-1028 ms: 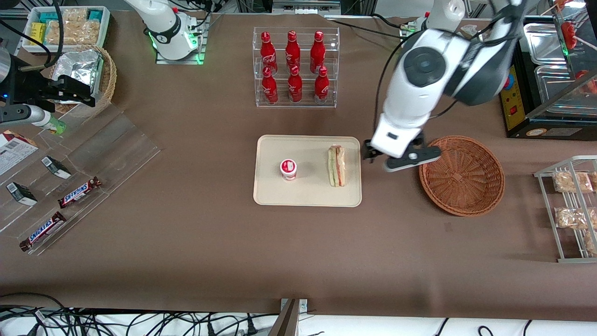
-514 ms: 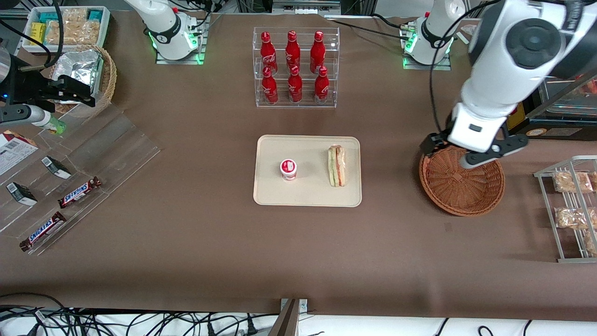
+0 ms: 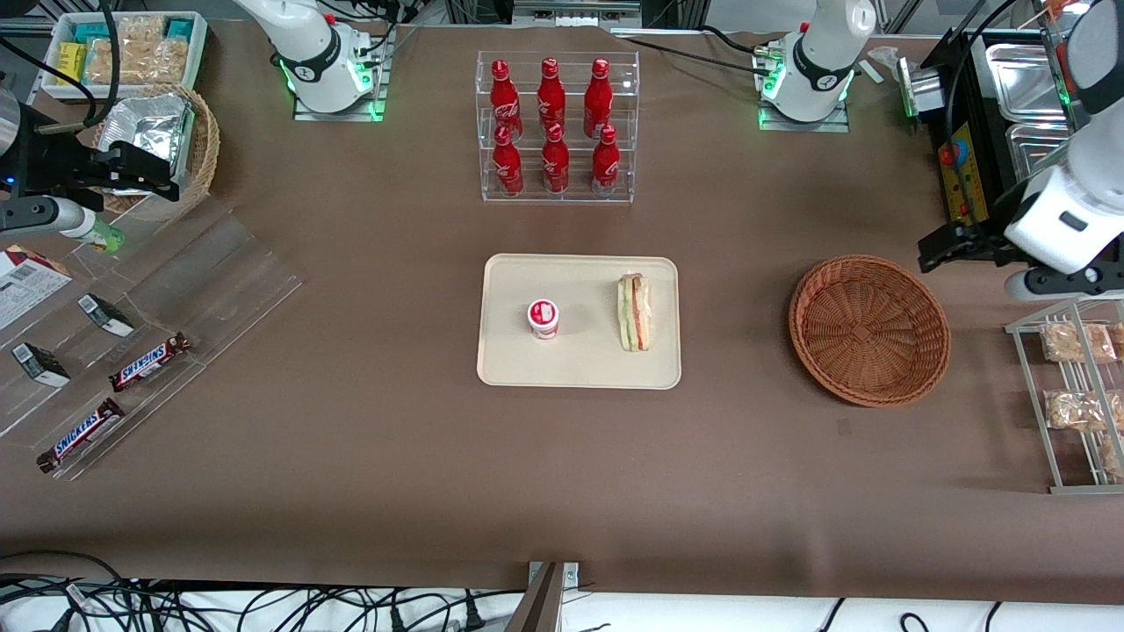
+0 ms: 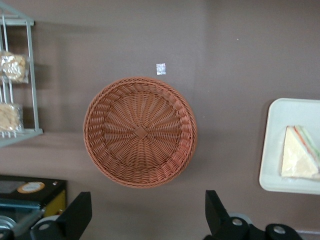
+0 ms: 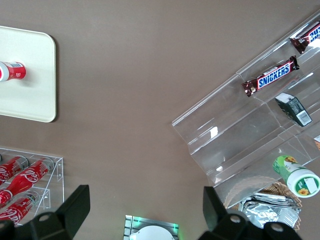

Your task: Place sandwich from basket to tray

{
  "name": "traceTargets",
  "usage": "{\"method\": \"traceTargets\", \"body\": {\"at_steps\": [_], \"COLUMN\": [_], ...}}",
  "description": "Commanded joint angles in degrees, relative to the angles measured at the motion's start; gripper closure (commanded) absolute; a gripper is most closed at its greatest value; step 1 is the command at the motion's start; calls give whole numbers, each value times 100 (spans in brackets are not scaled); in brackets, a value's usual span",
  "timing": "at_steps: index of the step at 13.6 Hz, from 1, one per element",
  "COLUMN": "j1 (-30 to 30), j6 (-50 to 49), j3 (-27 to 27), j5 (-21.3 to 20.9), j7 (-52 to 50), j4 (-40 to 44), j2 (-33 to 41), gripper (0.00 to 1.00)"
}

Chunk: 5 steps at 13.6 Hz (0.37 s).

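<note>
Table: sandwich (image 3: 634, 312) far from end effector (image 3: 1027, 263)

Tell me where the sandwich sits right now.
In the front view the sandwich lies on the tray, beside the small red-and-white cup, on the tray's end nearest the basket.

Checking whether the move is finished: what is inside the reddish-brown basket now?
Nothing: the basket shows only bare weave, nothing covered. The sandwich lies on the tray beside a small cup. The claw hovers open, toward the working arm's end.
</note>
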State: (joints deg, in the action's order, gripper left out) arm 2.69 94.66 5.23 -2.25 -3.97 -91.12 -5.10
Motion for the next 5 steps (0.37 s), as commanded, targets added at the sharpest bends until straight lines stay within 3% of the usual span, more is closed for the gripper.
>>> {"method": "traceTargets", "body": {"at_steps": [1, 5], "j1": [144, 118], "j6": [-114, -123], "j3": [84, 110], "j5": [110, 216], "j7": [931, 942], "j4": [16, 68], "j2": [167, 123], "gripper": [0, 0]}}
